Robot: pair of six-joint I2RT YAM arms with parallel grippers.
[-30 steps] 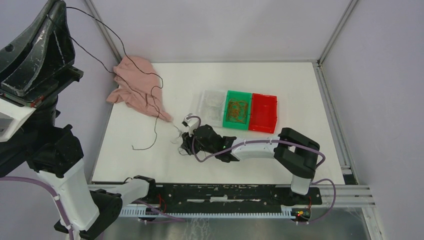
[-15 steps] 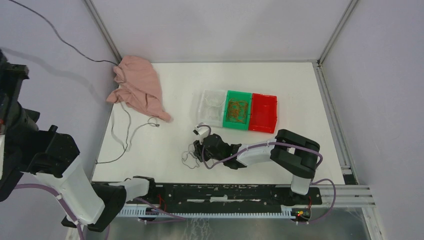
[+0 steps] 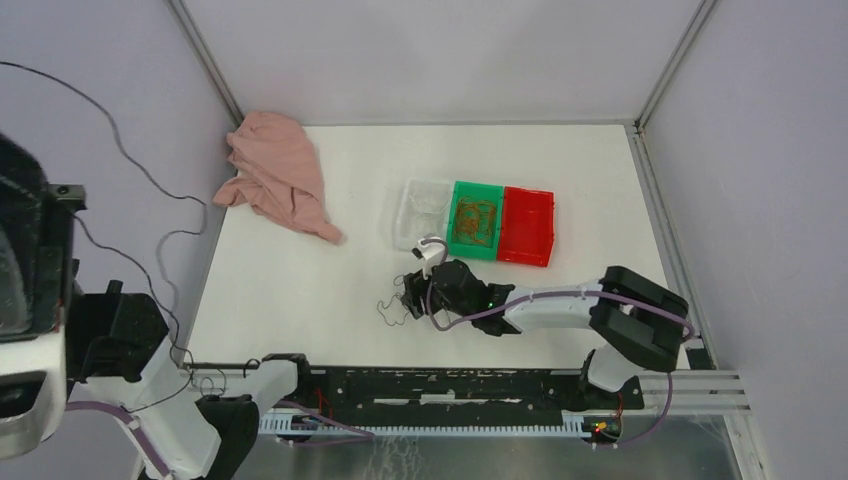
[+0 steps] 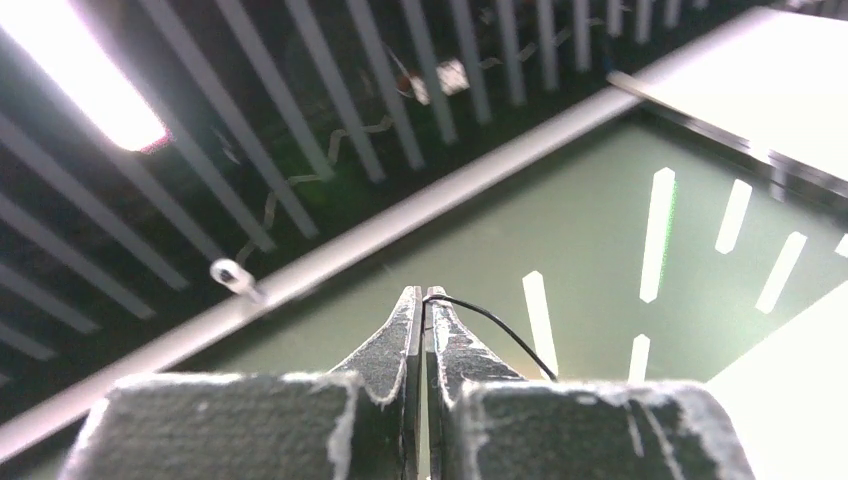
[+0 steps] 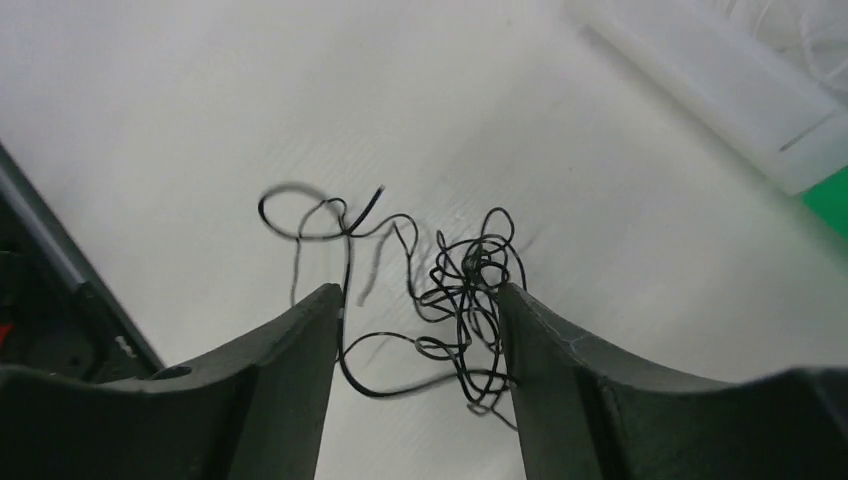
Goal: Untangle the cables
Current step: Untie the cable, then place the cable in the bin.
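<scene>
A small tangle of thin black cable (image 5: 468,282) lies on the white table, between the spread fingers of my right gripper (image 5: 420,292), which is open and low over it. From above, that tangle (image 3: 393,306) sits just left of the right gripper (image 3: 412,297). My left gripper (image 4: 425,296) is raised high off the table's left side, shut on one long black cable (image 4: 487,312). This cable hangs in loops down the left wall. Orange cables (image 3: 474,220) fill the green bin, and whitish ones (image 3: 426,204) lie in the clear bin.
Clear, green (image 3: 452,243) and red (image 3: 526,226) bins stand in a row behind the right gripper. A crumpled pink cloth (image 3: 275,175) lies at the table's far left corner. The frame's rail (image 3: 450,375) runs along the near edge.
The left arm has drawn the long black cable off the cloth and table towards the left wall. The right gripper has shifted right and opened, leaving the tangle on the table.
</scene>
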